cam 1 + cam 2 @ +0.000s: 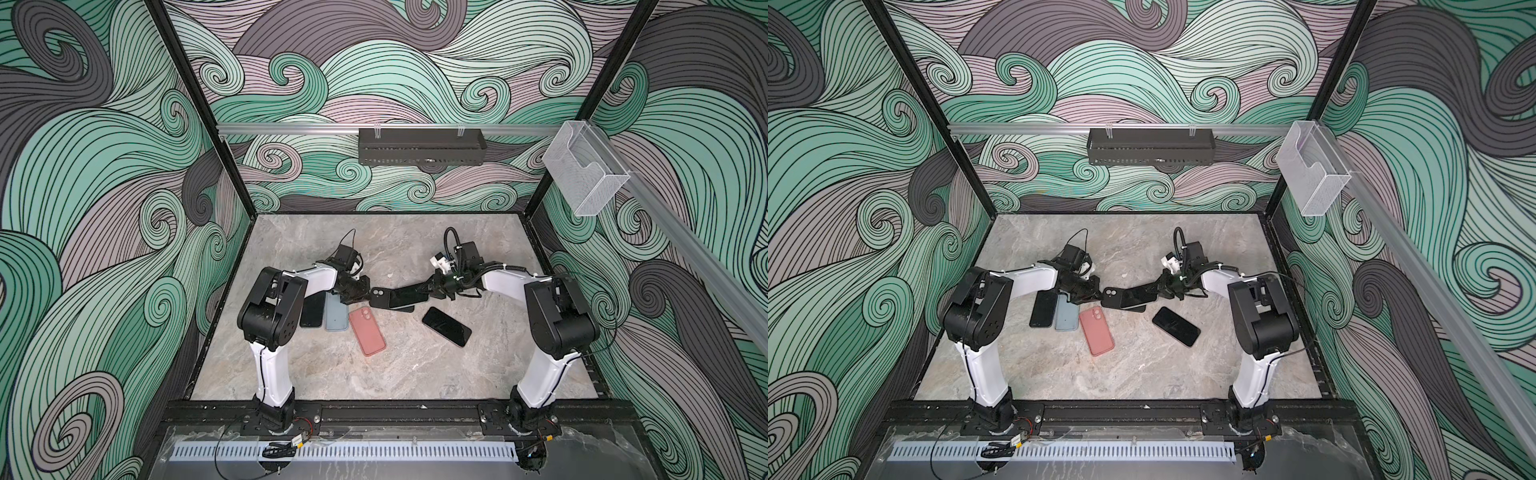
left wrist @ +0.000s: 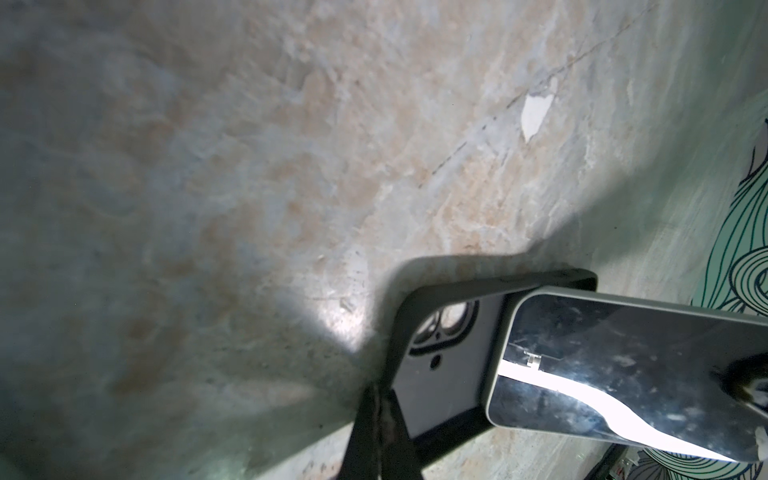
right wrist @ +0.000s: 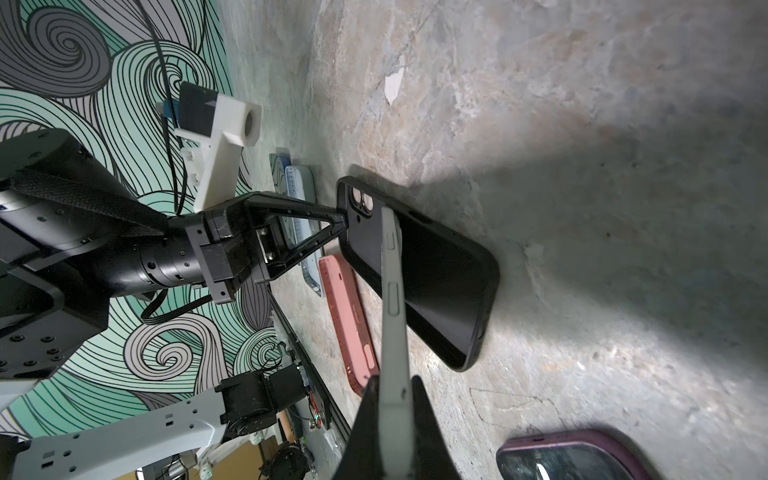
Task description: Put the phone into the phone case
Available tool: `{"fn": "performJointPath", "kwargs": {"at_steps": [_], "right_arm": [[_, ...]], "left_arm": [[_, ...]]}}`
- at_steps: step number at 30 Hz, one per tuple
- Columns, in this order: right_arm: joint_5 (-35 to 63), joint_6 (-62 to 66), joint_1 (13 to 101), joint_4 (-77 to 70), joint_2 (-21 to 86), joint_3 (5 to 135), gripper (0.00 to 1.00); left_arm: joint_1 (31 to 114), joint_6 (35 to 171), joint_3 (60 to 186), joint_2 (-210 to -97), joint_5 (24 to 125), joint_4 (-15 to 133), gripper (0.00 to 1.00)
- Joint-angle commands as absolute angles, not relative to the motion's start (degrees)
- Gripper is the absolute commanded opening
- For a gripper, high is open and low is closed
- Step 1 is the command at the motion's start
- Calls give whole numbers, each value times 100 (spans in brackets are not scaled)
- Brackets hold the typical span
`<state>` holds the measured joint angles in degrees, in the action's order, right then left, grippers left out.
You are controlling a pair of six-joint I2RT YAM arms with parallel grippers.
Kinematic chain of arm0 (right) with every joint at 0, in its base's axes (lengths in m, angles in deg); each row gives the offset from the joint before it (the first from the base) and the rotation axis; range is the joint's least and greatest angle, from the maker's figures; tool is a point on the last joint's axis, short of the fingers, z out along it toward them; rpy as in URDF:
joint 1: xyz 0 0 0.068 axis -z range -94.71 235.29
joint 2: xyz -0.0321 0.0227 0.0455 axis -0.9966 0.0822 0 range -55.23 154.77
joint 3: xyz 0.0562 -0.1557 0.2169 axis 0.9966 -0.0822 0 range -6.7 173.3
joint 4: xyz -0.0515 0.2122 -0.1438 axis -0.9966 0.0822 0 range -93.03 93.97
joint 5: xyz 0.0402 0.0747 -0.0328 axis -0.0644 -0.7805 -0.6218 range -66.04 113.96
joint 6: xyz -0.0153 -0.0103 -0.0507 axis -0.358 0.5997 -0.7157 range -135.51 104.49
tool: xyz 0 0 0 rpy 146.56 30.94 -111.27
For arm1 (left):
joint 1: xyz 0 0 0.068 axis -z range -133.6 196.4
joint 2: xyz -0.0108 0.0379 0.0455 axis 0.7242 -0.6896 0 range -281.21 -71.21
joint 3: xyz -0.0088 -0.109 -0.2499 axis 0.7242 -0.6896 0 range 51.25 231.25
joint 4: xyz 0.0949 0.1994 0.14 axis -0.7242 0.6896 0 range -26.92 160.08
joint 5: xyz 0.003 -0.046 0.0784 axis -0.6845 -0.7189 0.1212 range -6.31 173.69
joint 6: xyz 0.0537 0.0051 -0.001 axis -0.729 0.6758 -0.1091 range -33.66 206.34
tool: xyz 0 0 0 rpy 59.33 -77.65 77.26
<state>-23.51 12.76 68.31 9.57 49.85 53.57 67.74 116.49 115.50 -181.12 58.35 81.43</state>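
Observation:
A black phone case [image 1: 379, 297] with a camera cutout hangs low over the marble table [image 1: 415, 365], its open side facing up. My left gripper [image 1: 366, 296] is shut on its camera end, and in the left wrist view both fingers [image 2: 376, 419] pinch that case [image 2: 449, 374] by its rim. The phone [image 1: 409, 296], grey-edged with a dark glossy screen [image 2: 623, 374], is tilted over the case and leaves the cutout end bare. My right gripper [image 3: 392, 390] is shut on the phone's [image 3: 392, 291] far end. Phone and case [image 3: 440, 274] stand at an angle to each other.
Left of the grip, a dark phone [image 1: 312, 309] and a blue-grey case [image 1: 336, 318] lie side by side. A pink case [image 1: 367, 331] lies in front of them. A second dark phone in a purple case [image 1: 446, 327] lies to the right, below the right wrist.

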Motion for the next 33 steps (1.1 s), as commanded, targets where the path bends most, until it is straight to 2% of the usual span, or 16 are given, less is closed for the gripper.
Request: {"fn": "performJointPath", "kwargs": {"at_steps": [1, 18, 33], "right_arm": [[-1694, 975, 6584, 1254, 5101, 5269, 9], [-1508, 1268, 6384, 1233, 5417, 5405, 23], [-797, 1033, 6195, 2325, 5564, 6003, 35]], "left_arm": [[6911, 11750, 11418, -18160, 5565, 8222, 0], [6944, 11850, 11235, -17911, 5534, 8127, 0], [7004, 11979, 11100, -17718, 5487, 7952, 0]]}}
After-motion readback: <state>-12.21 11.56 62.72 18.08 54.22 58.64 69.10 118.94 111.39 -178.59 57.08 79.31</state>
